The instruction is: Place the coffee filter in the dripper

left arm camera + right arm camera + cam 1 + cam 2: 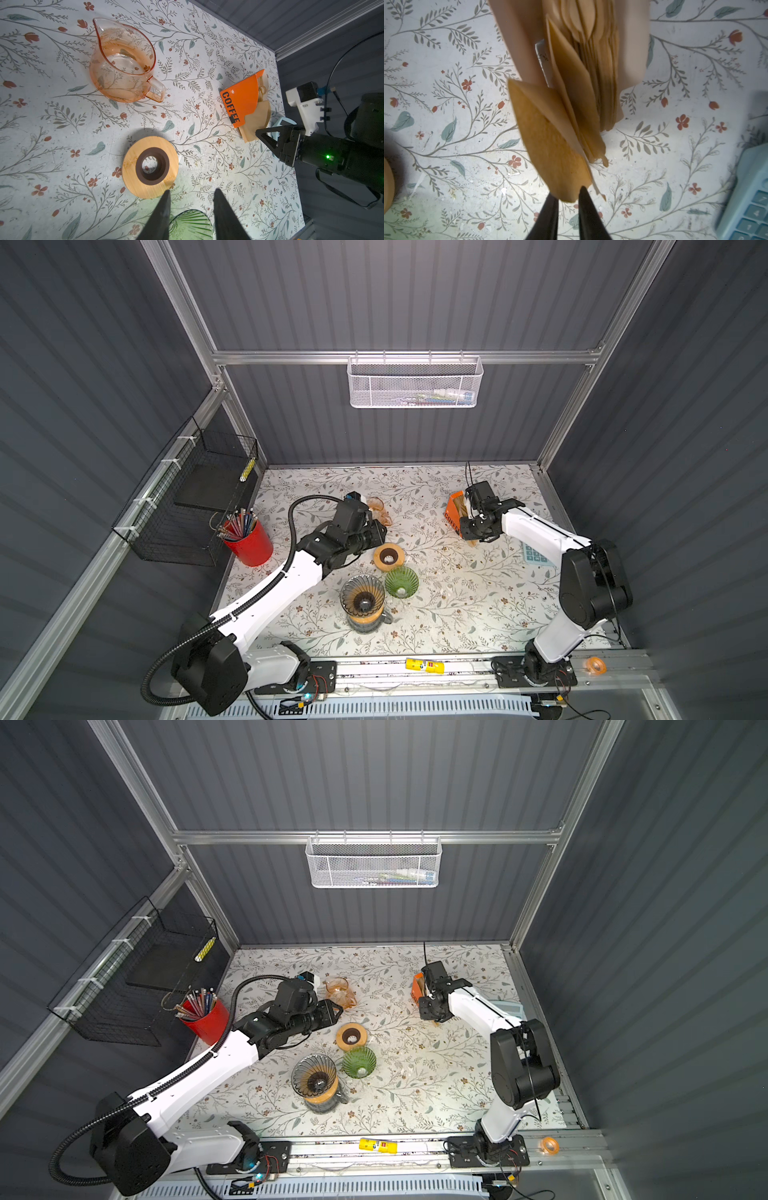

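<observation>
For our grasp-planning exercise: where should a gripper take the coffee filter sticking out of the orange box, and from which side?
Pinch the coffee filter at its free corner, approaching from the box at its open end: it fans away from the stack, both faces exposed.

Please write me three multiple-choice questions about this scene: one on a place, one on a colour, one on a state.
1. Where on the table does the filter box stand?
A far right; B near left; C centre.
2. What colour is the cup of pencils?
A blue; B red; C green.
3. How is the left gripper?
A shut tight; B open and empty; C out of sight.

Answers: A, both top views show it far and right; B, its wall is red; B, its fingers stand apart with nothing between.
</observation>
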`<control>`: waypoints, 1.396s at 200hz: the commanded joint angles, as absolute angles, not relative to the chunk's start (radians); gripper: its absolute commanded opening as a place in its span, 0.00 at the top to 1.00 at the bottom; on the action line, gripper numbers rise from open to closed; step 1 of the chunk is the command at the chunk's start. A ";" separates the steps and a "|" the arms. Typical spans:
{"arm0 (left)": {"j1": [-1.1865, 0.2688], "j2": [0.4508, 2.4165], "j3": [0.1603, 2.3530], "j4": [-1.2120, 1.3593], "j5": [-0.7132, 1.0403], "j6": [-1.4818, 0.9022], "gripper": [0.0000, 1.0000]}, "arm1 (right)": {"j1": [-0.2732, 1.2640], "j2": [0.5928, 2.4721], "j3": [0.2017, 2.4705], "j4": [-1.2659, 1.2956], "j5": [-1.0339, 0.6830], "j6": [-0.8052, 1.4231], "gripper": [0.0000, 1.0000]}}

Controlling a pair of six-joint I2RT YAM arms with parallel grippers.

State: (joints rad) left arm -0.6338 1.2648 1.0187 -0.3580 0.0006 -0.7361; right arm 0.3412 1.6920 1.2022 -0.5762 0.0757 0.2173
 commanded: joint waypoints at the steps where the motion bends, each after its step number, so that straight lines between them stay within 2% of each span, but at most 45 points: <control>1: -0.634 1.240 0.997 -0.364 0.000 -0.734 0.64 | 0.345 1.703 1.217 -0.584 0.080 0.219 0.75; 41: -0.634 1.229 0.992 -0.367 -0.005 -0.734 0.64 | 0.349 1.727 1.245 -0.586 0.075 0.222 0.75; 66: -0.634 1.220 0.989 -0.371 -0.011 -0.734 0.64 | 0.353 1.743 1.259 -0.584 0.076 0.222 0.79; 81: -0.634 1.216 0.986 -0.373 -0.012 -0.734 0.64 | 0.354 1.753 1.265 -0.584 0.077 0.225 0.82; 118: -0.633 1.216 0.985 -0.370 -0.017 -0.733 0.64 | 0.357 1.752 1.269 -0.585 0.081 0.230 1.00; 279: -0.634 1.221 0.972 -0.367 -0.009 -0.709 0.64 | 0.420 1.656 1.206 -0.664 0.142 0.302 1.00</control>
State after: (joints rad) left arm -0.6338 1.2343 0.9840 -0.3584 -0.0036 -0.7349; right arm 0.4026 1.6894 1.2175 -0.6258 0.1188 0.2768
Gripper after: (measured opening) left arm 0.360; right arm 0.046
